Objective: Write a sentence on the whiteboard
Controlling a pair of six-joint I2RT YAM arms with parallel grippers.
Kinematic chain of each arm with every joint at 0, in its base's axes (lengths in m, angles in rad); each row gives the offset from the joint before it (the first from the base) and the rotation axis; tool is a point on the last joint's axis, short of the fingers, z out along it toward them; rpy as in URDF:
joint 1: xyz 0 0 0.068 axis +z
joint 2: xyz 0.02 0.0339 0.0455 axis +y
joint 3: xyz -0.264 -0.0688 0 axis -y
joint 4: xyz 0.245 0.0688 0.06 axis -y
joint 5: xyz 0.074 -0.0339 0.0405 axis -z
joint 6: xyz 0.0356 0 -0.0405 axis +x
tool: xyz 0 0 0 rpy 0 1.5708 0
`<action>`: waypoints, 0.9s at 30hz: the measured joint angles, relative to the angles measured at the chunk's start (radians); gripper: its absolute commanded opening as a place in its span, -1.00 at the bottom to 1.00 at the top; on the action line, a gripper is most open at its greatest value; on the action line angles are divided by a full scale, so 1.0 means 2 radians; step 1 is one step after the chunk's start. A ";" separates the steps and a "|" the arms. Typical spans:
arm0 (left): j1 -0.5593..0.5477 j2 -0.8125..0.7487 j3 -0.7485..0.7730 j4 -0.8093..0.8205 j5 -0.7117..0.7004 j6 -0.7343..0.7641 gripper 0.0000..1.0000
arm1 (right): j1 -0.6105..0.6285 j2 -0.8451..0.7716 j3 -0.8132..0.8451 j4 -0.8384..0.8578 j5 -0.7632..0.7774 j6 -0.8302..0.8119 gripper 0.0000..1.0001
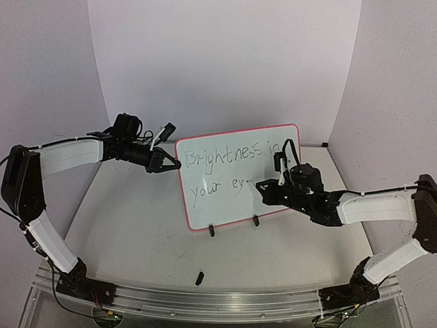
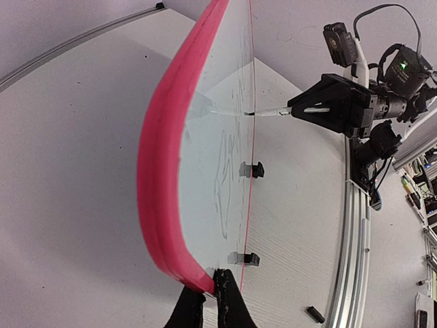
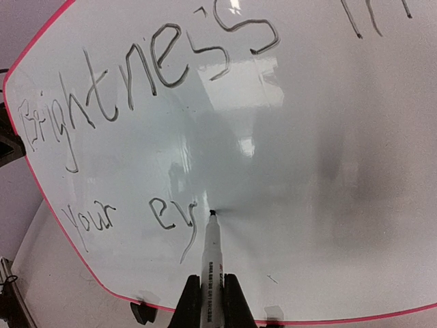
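The whiteboard (image 1: 225,205) stands upright on the table in its pink frame (image 2: 164,137). The sentence (image 1: 222,156) reads "Brightness in" on the top line and "your ey" below it (image 3: 136,89). My left gripper (image 1: 167,164) is shut on the board's upper left frame edge; in the left wrist view its tips (image 2: 209,281) pinch the pink rim. My right gripper (image 3: 212,279) is shut on a white marker (image 3: 212,246). The marker's dark tip touches the board (image 3: 328,137) just right of the "y". From the side the marker (image 2: 270,111) meets the board face.
Two black clip feet (image 1: 212,230) (image 1: 256,220) hold the board's lower edge. A small black cap (image 1: 199,277) lies on the table in front of the board, near the aluminium rail (image 1: 205,301). White backdrop walls close in the back and sides.
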 measured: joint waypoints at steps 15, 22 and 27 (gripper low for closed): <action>0.000 0.000 0.000 0.000 -0.004 0.000 -1.00 | 0.000 0.002 0.000 0.002 0.019 0.006 -1.00; 0.000 0.000 0.000 0.000 -0.003 0.000 -1.00 | 0.000 -0.002 0.000 0.003 0.029 0.005 -1.00; 0.000 0.000 0.000 0.000 -0.003 0.000 -1.00 | 0.000 -0.002 0.000 0.004 0.029 0.005 -1.00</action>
